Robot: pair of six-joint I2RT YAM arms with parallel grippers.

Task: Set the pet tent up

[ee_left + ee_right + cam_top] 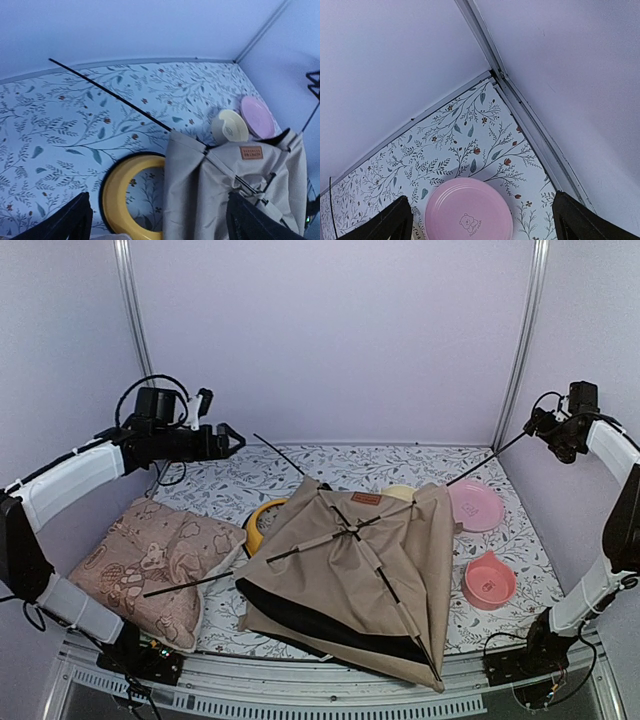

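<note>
The tan pet tent lies flattened at the table's middle and front, with its dark lining showing at the near edge. A brown label sits near its back. Thin black poles stick out to the back left, the right and the front left. My left gripper hovers high at the back left, open and empty. In its wrist view it looks down on the tent's back corner and a pole. My right gripper is raised at the back right, open and empty, close to a pole's tip.
A pinkish patterned cushion lies at the front left. A yellow tray is half under the tent's left side. A cream bowl, a pink plate and a pink bowl stand on the right. White walls enclose the table.
</note>
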